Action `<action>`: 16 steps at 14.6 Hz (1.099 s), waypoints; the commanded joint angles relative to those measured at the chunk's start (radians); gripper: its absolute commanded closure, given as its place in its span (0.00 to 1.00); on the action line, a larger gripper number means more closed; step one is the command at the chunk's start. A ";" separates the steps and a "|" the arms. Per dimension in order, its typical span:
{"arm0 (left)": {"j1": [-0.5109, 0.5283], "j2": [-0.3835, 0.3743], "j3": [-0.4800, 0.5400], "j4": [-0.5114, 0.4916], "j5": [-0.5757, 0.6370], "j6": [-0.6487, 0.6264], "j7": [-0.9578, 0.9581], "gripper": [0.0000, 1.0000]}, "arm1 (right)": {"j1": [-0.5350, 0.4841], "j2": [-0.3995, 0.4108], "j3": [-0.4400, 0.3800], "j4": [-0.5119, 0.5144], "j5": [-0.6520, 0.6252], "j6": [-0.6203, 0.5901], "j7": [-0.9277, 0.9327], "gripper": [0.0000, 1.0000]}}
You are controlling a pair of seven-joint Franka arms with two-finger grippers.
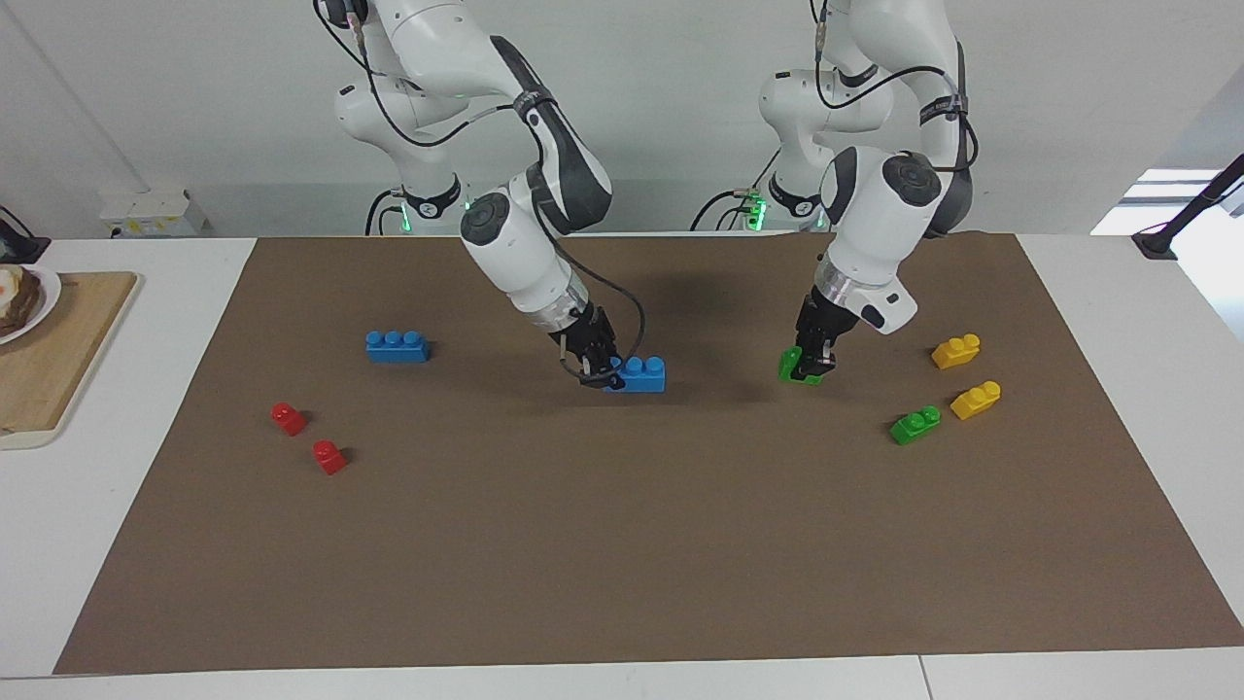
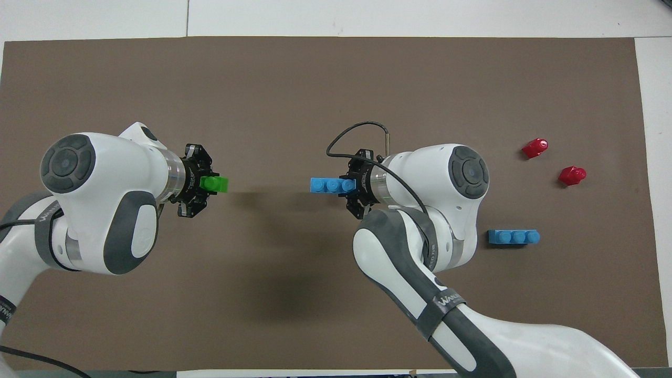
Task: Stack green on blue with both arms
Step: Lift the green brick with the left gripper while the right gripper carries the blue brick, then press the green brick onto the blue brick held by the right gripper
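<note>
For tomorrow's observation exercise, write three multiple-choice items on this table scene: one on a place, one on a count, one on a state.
1. What lies nearest the red bricks?
A. free blue brick
B. yellow bricks
C. free green brick

2. How many yellow bricks show?
A. one
B. two
C. four

3. What does the left gripper hold?
A. nothing
B. a red brick
C. a green brick

Key:
1 A: the free blue brick lies by the red bricks.
2 B: two yellow bricks lie side by side.
3 C: the left gripper clamps a green brick.

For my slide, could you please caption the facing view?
Left gripper holds a green brick; right gripper grips a blue brick.
</note>
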 commanded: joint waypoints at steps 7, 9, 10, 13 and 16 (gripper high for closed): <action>-0.131 0.036 0.006 0.097 0.025 -0.031 -0.418 1.00 | 0.076 0.086 -0.003 -0.022 0.013 0.138 0.043 1.00; -0.181 0.037 0.007 0.097 0.027 -0.025 -0.462 1.00 | 0.075 0.098 -0.003 -0.021 0.016 0.149 0.040 1.00; -0.204 0.042 0.007 0.102 0.031 -0.019 -0.479 1.00 | 0.075 0.100 -0.003 -0.021 0.016 0.150 0.040 1.00; -0.270 0.100 0.006 0.138 0.054 -0.015 -0.495 1.00 | 0.078 0.113 -0.003 -0.021 0.019 0.176 0.040 1.00; -0.307 0.135 0.004 0.168 0.060 -0.008 -0.493 1.00 | 0.081 0.113 -0.003 -0.021 0.018 0.178 0.036 1.00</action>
